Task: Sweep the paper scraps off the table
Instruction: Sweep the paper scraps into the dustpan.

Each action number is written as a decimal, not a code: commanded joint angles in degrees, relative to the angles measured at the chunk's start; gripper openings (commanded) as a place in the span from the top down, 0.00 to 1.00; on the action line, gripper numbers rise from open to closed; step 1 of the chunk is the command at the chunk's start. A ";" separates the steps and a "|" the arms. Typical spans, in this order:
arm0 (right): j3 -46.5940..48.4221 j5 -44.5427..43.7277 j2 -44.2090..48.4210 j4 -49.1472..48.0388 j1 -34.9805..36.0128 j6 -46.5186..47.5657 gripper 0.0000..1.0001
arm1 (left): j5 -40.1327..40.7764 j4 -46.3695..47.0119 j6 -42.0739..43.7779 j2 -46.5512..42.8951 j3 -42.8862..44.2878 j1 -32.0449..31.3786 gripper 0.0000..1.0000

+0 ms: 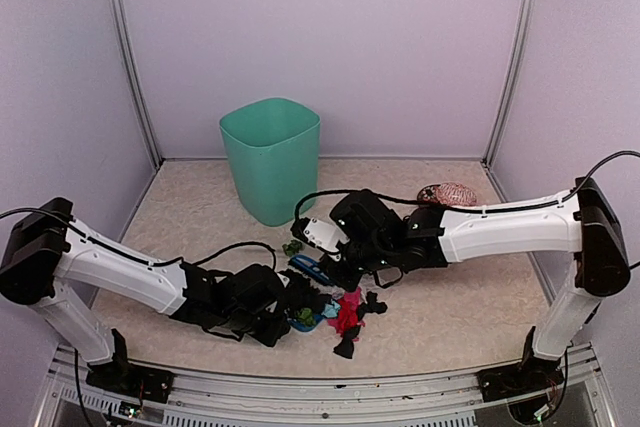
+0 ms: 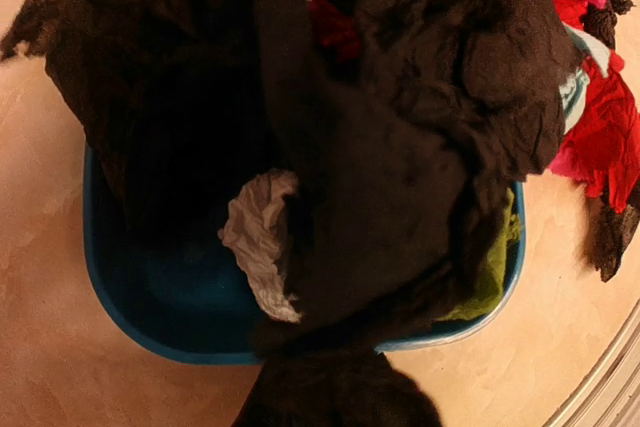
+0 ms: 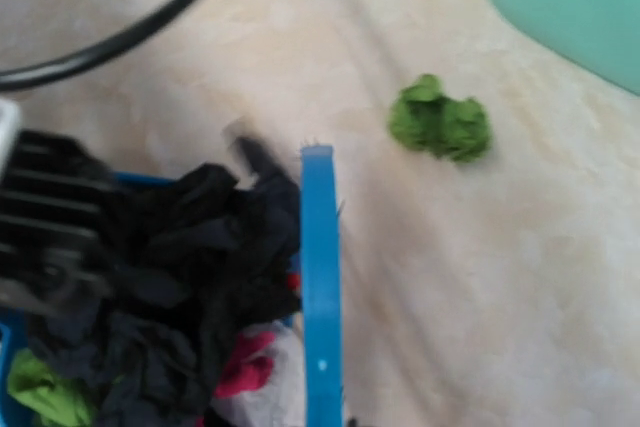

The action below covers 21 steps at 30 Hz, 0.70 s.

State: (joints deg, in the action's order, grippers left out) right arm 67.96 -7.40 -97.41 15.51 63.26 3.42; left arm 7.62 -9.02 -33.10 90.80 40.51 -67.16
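Spreading wide and beige, the surface (image 1: 450, 317) carries a green bin (image 1: 270, 157) at its far side. My left tool (image 1: 272, 315) hangs over the blue dustpan (image 2: 150, 307); I cannot tell its grip. My right tool (image 1: 322, 265) is closed on the blue brush (image 3: 320, 277). Paper scraps (image 1: 348, 315) heap in the pan and just right of it, while one green scrap (image 3: 440, 122) lies apart, farther.

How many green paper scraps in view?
2. One green scrap lies loose on the table near the teal bin; another green scrap sits in the blue dustpan. Black scraps may hide more.
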 commanded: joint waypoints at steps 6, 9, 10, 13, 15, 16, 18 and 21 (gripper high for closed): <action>-3.28 -9.69 7.67 -3.22 -1.38 -7.37 1.00 | 1.26 6.46 0.76 0.28 -5.10 0.37 1.00; -5.25 -12.93 10.78 -3.40 -3.00 -10.53 1.00 | 2.04 8.58 0.75 0.43 -6.01 0.37 1.00; -6.01 -13.65 12.00 -3.51 -3.62 -11.68 1.00 | 2.32 9.36 0.76 0.36 -6.29 0.35 1.00; -9.29 -14.57 16.71 -4.14 -5.88 -15.20 1.00 | 3.65 11.30 0.84 0.02 -6.67 0.28 1.00; -11.76 -14.77 19.70 -4.82 -7.49 -17.65 1.00 | 4.55 12.25 1.17 -0.38 -6.62 0.29 1.00; -13.10 -14.75 21.21 -5.28 -7.95 -18.27 1.00 | 5.01 12.60 1.26 -0.63 -6.55 0.34 1.00; -15.49 -14.72 23.85 -5.89 -8.98 -20.41 1.00 | 5.81 13.10 1.56 -1.03 -6.22 0.38 1.00; -18.92 -15.05 27.23 -6.16 -10.57 -23.66 1.00 | 7.03 12.62 2.09 -1.48 -4.99 0.40 1.00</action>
State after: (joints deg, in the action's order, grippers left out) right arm 52.88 -21.04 -74.28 11.11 54.30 -14.02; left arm 11.79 3.05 -32.42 90.04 34.81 -67.16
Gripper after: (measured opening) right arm 0.046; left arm 0.167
